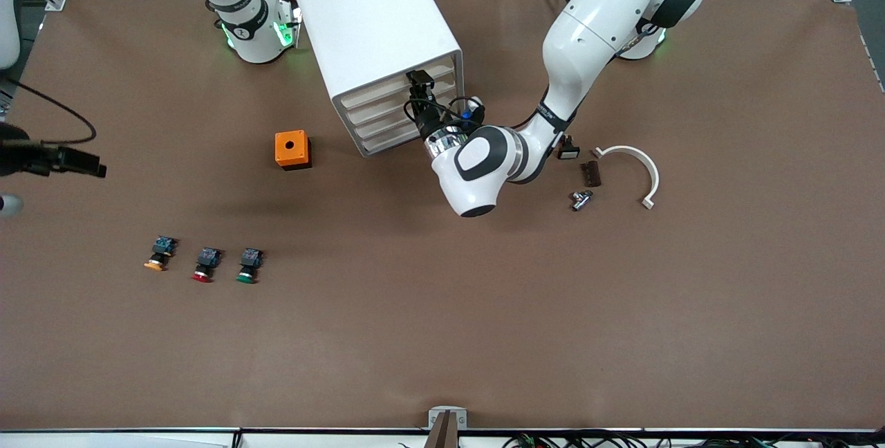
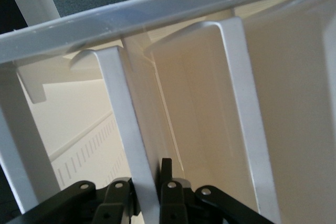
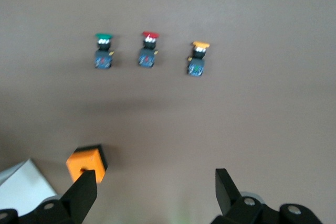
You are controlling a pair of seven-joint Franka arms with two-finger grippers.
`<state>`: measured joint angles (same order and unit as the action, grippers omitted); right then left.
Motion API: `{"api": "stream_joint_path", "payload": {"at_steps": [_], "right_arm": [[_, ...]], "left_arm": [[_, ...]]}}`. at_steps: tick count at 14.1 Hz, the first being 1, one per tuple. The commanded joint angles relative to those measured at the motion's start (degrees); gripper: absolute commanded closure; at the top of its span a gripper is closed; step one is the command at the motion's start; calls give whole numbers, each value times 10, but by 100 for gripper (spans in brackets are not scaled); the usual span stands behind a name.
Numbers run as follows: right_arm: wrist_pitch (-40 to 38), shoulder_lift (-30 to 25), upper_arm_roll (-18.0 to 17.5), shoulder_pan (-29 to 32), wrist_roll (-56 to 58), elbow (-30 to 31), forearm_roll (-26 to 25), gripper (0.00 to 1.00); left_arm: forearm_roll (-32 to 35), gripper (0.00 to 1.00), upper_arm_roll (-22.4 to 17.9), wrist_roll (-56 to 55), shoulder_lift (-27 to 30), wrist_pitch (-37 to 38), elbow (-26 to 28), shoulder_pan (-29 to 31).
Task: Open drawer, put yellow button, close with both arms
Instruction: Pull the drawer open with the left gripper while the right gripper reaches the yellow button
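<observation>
The left gripper pinches the front lip of the top drawer, so pull straight out along the slide (no twisting). The right gripper, fingers spread, hangs high over the table, short of the yellow button, which lies on its side, cap pointing away from the cabinet.

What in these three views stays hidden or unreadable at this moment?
- Left gripper fingers' hold on the top white drawer: front view, too small.
- Right gripper in front view: partly off-frame.
- Small metal part: front view, too small to identify.
</observation>
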<state>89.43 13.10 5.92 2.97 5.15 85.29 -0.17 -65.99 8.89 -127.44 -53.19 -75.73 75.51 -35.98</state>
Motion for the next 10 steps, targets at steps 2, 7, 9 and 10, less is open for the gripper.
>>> {"api": "stream_joint_path", "payload": {"at_steps": [2, 7, 9, 10], "right_arm": [[35, 34, -6, 25, 7, -1, -6, 0], [249, 36, -6, 43, -6, 150, -5, 0], [323, 37, -6, 46, -7, 198, -5, 0], [358, 39, -6, 50, -8, 220, -5, 0]], "left_arm": [[3, 99, -5, 20, -4, -14, 3, 10], [8, 99, -6, 20, -5, -13, 3, 46], [8, 98, -6, 20, -5, -13, 3, 64], [4, 96, -6, 22, -5, -13, 3, 76]]}}
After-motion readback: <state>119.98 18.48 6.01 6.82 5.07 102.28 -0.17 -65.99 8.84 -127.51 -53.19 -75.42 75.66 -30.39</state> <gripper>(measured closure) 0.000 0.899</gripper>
